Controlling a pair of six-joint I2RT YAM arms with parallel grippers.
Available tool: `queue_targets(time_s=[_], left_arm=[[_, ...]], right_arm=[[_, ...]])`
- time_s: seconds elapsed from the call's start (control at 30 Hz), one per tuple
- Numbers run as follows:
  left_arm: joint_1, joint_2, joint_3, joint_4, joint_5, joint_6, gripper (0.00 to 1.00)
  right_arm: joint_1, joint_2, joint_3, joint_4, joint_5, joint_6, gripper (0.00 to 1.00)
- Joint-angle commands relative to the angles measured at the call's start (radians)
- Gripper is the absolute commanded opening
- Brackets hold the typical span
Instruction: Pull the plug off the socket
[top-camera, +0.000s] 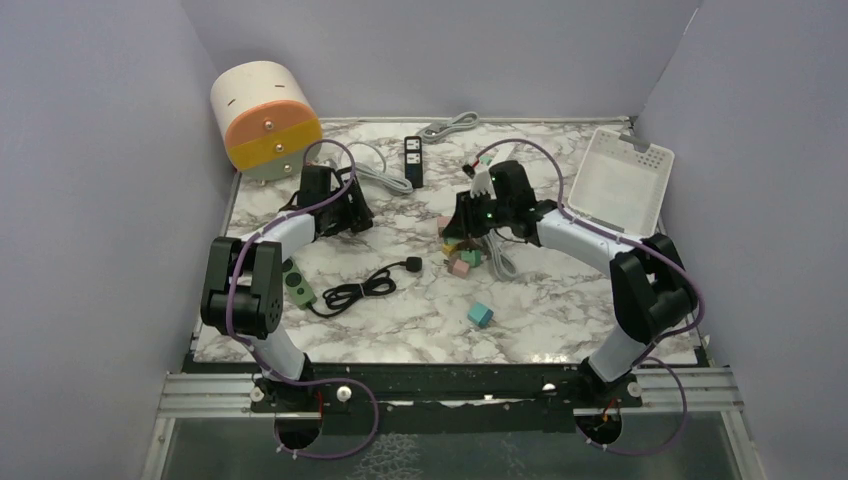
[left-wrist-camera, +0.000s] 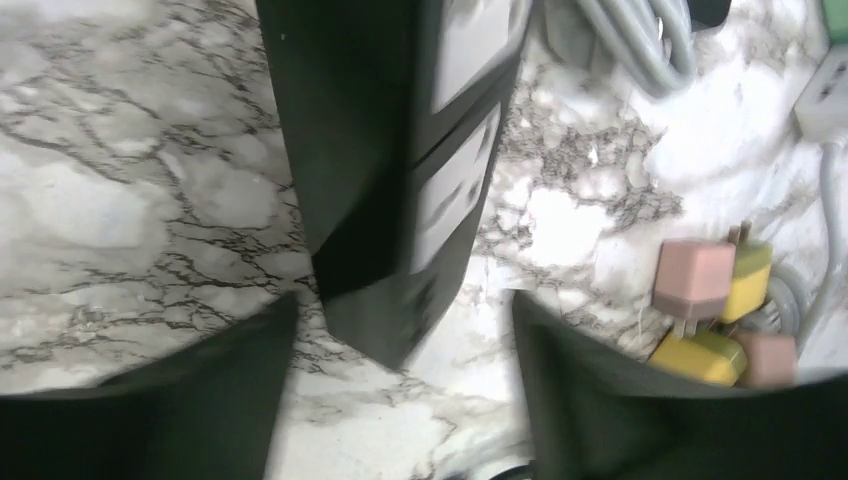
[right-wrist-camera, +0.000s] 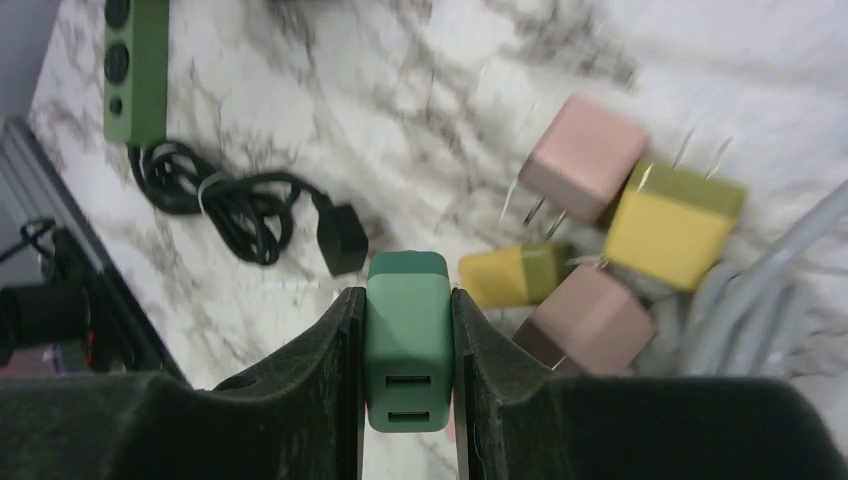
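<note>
Right wrist view: the green plug (right-wrist-camera: 408, 350) sits low in the middle of the frame, clamped on its two sides by the right gripper (right-wrist-camera: 406, 300). It is a dark green block with rounded corners. Its long axis runs up and down the frame, and the face with two USB slots is turned to the camera at its lower end. Its prongs are hidden. On the marble table (right-wrist-camera: 330, 90) beyond it, pink and yellow plugs (right-wrist-camera: 640, 210) lie to the right and a green power strip (right-wrist-camera: 135, 65) with a black cord (right-wrist-camera: 240, 215) to the upper left.

Left wrist view: the left gripper (left-wrist-camera: 400, 400) is spread wide. The end of a black power strip (left-wrist-camera: 390, 200) reaches down between its fingers (left-wrist-camera: 150, 410) with marble showing on either side.

Top view: both grippers are near mid-frame, well apart; the green plug cannot be made out here.
</note>
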Motion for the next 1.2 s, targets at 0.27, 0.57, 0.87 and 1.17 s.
queue_targets(time_s=[0.27,0.57,0.87,1.17], left_arm=[[0.047,-0.153,0.175,-0.207,-0.061,0.095,0.99],[0.047,-0.242,0.199,-0.247,-0.003,0.112,0.99],[0.046,-0.248,0.157,-0.247,0.018,0.132,0.99],[0.046,-0.258,0.145,-0.256,0.010,0.148,0.99]], right_arm=[[-0.001,0.059,0.048,-0.124,-0.050,-0.093,0.77],[-0.203,0.226,0.405,-0.157,0.336,-0.031,0.99],[-0.220,0.725,0.950,-0.401,0.568,-0.115,0.97],[-0.236,0.855,1.089,-0.459,0.673,-0.104,0.96]])
